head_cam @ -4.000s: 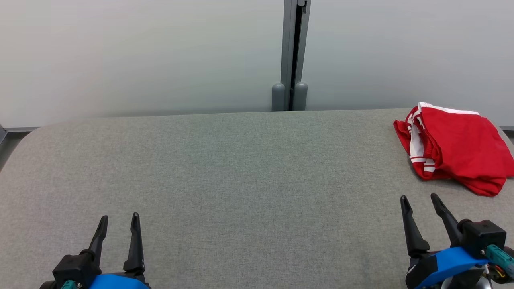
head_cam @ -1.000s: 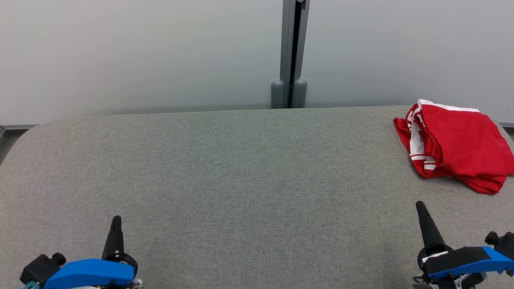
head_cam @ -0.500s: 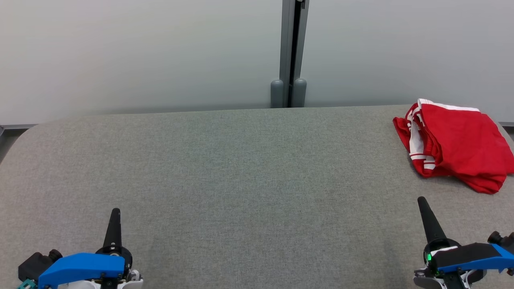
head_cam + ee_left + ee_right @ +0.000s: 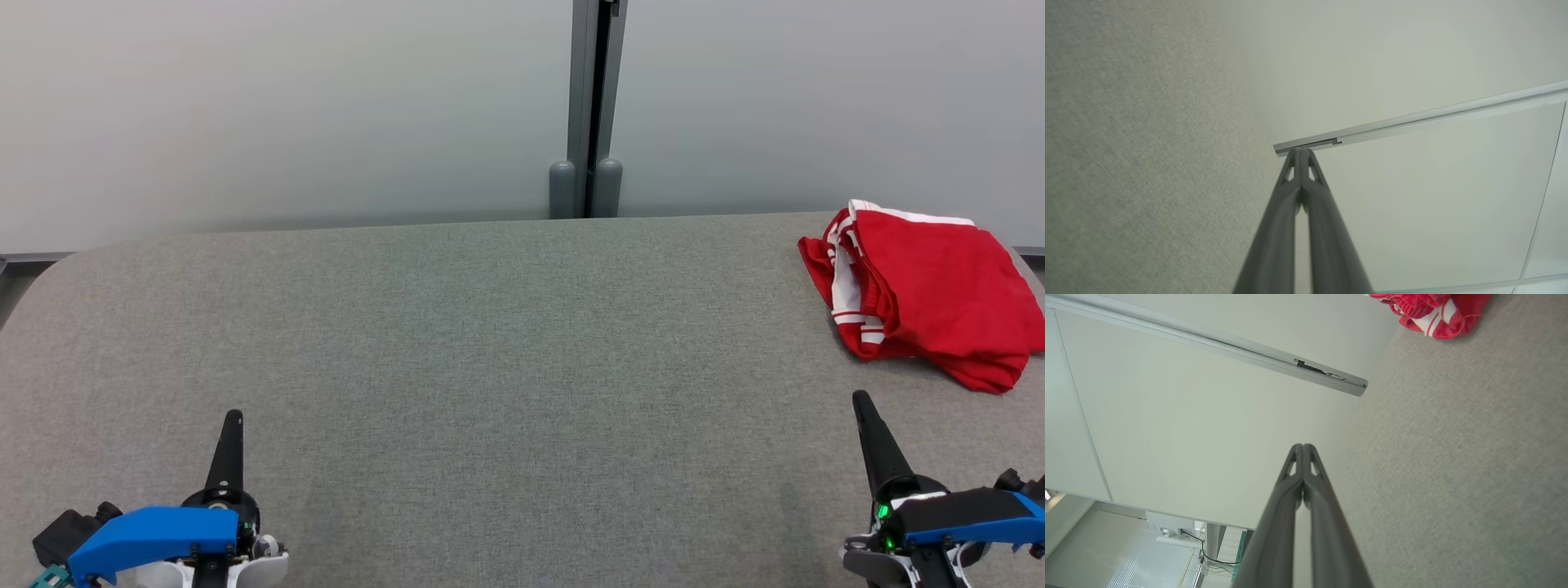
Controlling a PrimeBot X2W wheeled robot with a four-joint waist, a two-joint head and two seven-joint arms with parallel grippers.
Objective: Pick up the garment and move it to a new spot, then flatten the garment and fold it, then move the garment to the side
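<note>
One red garment (image 4: pixel 931 294) lies on the table (image 4: pixel 490 367), just beyond the right gripper (image 4: pixel 861 402). Two grippers: it and the left gripper (image 4: pixel 233 418), fingers pressed together, empty.

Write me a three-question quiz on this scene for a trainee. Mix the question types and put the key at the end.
1. True or false: the red garment lies folded near the far right corner of the grey table.
2. Multiple choice: the right end effector is (A) open, (B) shut with nothing in it, (C) shut on the garment.
3. Fill in the blank: of the right end effector and the left end effector, the one nearer the garment is the ____ one.

Key: 1 true; 2 B; 3 right.
</note>
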